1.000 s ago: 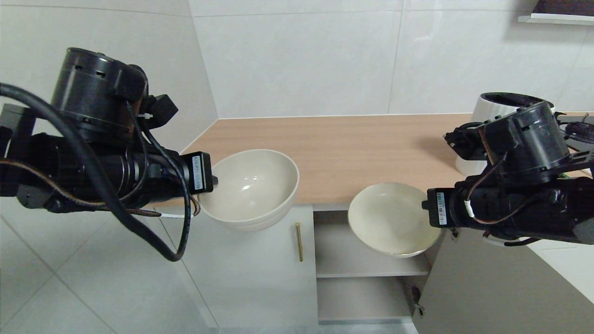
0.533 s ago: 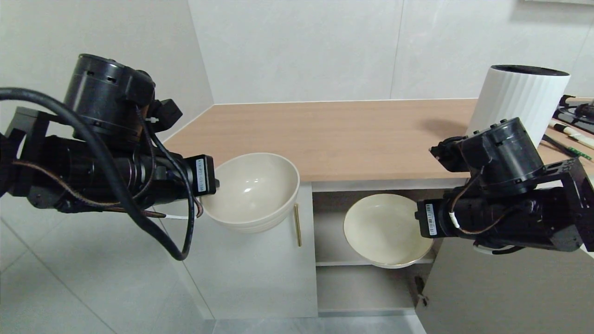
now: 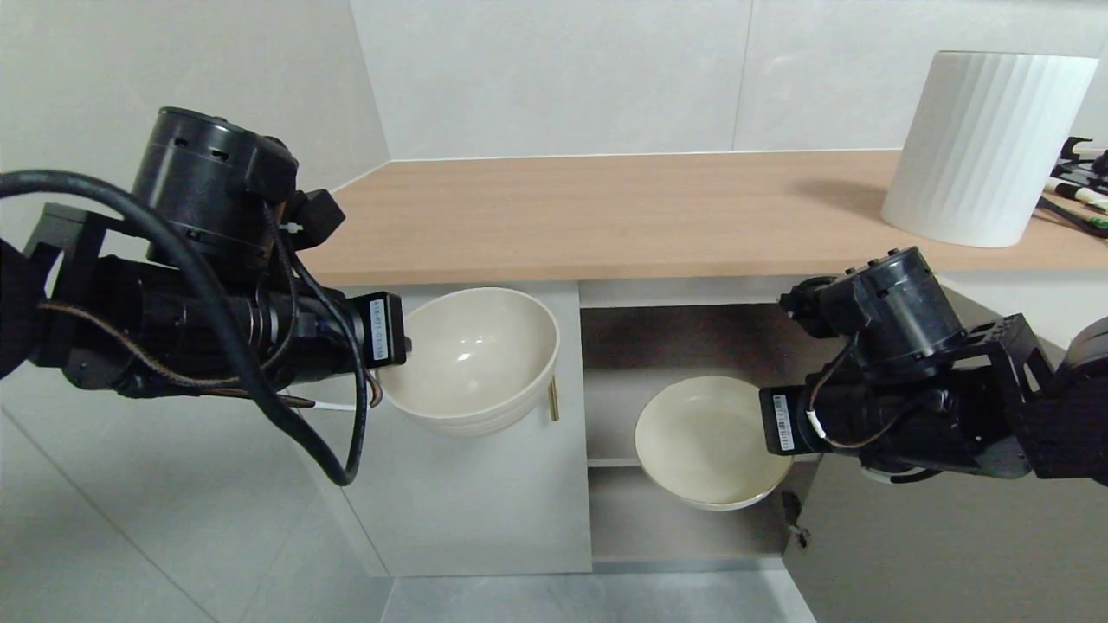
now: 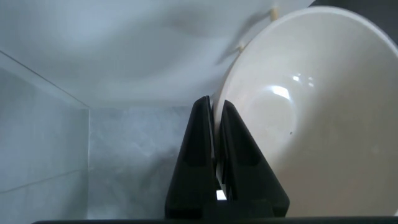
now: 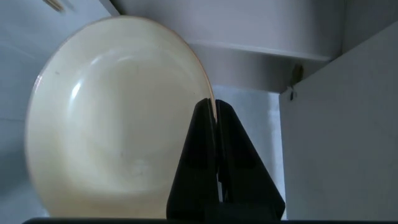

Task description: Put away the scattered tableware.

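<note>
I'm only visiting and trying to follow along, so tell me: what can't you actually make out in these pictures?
- Cupboard shelves, head view: partly hidden by the plate and the right arm.
- Door handle, head view: its top is hidden behind the bowl.
- Utensils on the counter, head view: cut off by the edge, partly behind the white container, too small to identify.

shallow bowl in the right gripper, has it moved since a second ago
Yes, downward: the shallow bowl overlapped the countertop edge before; now it sits below it, level with the cabinet shelf.
</note>
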Motion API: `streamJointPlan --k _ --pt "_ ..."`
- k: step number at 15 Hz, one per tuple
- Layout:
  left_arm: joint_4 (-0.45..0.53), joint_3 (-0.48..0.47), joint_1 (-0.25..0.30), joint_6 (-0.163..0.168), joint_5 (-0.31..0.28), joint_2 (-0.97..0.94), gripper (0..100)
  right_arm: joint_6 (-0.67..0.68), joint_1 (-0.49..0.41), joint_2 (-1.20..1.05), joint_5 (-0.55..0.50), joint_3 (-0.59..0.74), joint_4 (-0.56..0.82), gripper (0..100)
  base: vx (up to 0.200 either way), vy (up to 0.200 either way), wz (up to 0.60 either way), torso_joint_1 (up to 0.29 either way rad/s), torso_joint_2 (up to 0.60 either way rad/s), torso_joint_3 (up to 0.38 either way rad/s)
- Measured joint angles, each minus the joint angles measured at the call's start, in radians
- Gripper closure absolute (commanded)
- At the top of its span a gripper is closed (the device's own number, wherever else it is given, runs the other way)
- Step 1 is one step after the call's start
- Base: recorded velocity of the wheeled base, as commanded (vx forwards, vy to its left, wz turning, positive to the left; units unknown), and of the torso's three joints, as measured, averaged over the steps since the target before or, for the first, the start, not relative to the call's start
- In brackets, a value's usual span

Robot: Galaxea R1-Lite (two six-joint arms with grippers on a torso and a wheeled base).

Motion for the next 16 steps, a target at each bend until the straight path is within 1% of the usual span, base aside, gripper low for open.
streamJointPlan --k 1,3,9,12,13,14,15,16 --pt "0.001 0.000 0.000 0.000 0.000 0.000 100 0.000 0.003 0.005 -0.001 0.000 0.000 100 0.000 0.000 0.00 -0.041 0.43 0.388" --pt "0.000 0.000 0.000 0.000 0.001 0.002 100 0.000 0.006 0.017 -0.002 0.000 0.000 100 0.000 0.000 0.00 -0.019 0.19 0.161" --pt "-0.001 -0.001 0.000 0.000 0.001 0.006 100 0.004 0.011 0.040 -0.001 0.001 0.000 100 0.000 0.000 0.00 -0.002 0.02 0.010" --pt "-0.001 0.001 -0.013 0.001 0.000 0.004 100 0.005 0.011 0.066 -0.001 -0.005 -0.012 100 0.000 0.000 0.00 0.000 0.00 0.000" --pt "0.000 0.006 -0.021 0.006 -0.001 0.003 100 0.004 0.011 0.088 -0.001 -0.008 -0.037 100 0.000 0.000 0.00 0.000 0.00 0.000" --pt "-0.001 0.016 -0.028 0.022 -0.002 0.003 100 0.003 0.011 0.117 -0.001 -0.010 -0.077 100 0.000 0.000 0.00 0.000 0.00 0.000" --pt "-0.001 0.024 -0.033 0.033 -0.003 0.002 100 0.002 0.010 0.155 -0.002 -0.013 -0.143 100 0.000 0.000 0.00 0.000 0.00 0.000" --pt "-0.001 0.031 -0.036 0.036 -0.005 0.002 100 0.002 0.006 0.191 -0.003 -0.023 -0.197 100 0.000 0.000 0.00 0.000 0.00 0.000"
